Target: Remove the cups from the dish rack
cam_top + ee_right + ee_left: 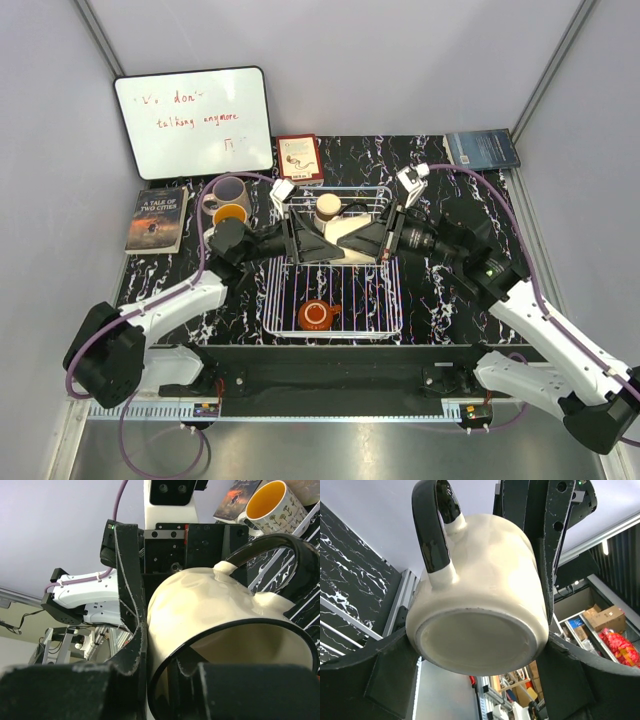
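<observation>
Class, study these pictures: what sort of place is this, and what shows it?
Probably a robotics lab test cell, not a kitchen: a left arm and right arm bolted to a walled-in table, a propped whiteboard, and stored boxes beyond.

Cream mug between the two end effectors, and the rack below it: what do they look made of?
Cream mug: probably glazed ceramic. The body is glossy with soft highlights, the black handle is shiny, and the base ring looks duller and unglazed. Dish rack: looks like white-coated metal wire, thin straight rods in a grid. Plastic cannot be ruled out.
</observation>
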`<state>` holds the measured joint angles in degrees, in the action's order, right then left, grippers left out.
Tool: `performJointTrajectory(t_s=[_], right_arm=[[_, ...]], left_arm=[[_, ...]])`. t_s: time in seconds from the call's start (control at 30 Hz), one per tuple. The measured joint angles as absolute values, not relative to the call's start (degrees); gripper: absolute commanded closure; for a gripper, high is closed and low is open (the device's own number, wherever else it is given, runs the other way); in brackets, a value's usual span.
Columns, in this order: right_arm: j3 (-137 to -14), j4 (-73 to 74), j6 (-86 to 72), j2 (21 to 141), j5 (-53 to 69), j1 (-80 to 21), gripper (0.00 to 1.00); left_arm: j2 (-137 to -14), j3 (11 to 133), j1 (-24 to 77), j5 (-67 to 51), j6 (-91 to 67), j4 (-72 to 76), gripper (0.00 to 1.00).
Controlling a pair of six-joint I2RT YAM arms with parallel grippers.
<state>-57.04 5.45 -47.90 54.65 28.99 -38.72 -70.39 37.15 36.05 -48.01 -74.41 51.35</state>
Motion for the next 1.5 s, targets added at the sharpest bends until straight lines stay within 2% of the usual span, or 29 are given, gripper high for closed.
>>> performJointTrajectory(t_s=[0.07, 0.33, 0.6, 0.73, 0.83, 1.03, 1.3, 1.5], right_arm=[[-57.2, 6.3, -47.2, 54.4, 28.8, -38.8, 1.0], [-60.8, 17.0, -40.1, 54.4, 20.0, -39.0, 1.0], [-70.1, 29.1, -34.7, 57.6, 6.0, -38.9, 1.0], [-78.0, 35.8, -32.4, 66.3, 0.1, -31.9, 1.0], [-80.5, 37.9, -31.7, 74.1, -2.8, -22.7, 1.0], [-86.5, 45.3, -31.1, 92.2, -8.7, -11.9, 1.0], [-96.5, 49.9, -31.7, 106.2, -12.6, -4.2, 1.0], [-101.0, 50.8, -31.9, 112.2, -13.5, -1.9, 1.0]], left_arm=[[-70.4, 38.0, 36.1, -48.4, -73.2, 49.3, 0.01], [-68.9, 40.2, 35.3, -44.5, -64.8, 31.2, 0.01], [-62.7, 40.4, 31.2, -29.9, -59.4, 9.7, 0.01], [-62.3, 40.6, 30.5, -21.4, -58.8, -1.3, 0.01], [-62.2, 41.3, 30.5, -17.0, -58.8, -8.2, 0.01], [-59.7, 44.6, 30.5, -10.4, -57.1, -18.0, 0.01], [-56.1, 46.9, 30.5, -3.6, -54.3, -24.8, 0.01], [-56.1, 47.5, 30.5, -0.9, -52.1, -28.3, 0.01]])
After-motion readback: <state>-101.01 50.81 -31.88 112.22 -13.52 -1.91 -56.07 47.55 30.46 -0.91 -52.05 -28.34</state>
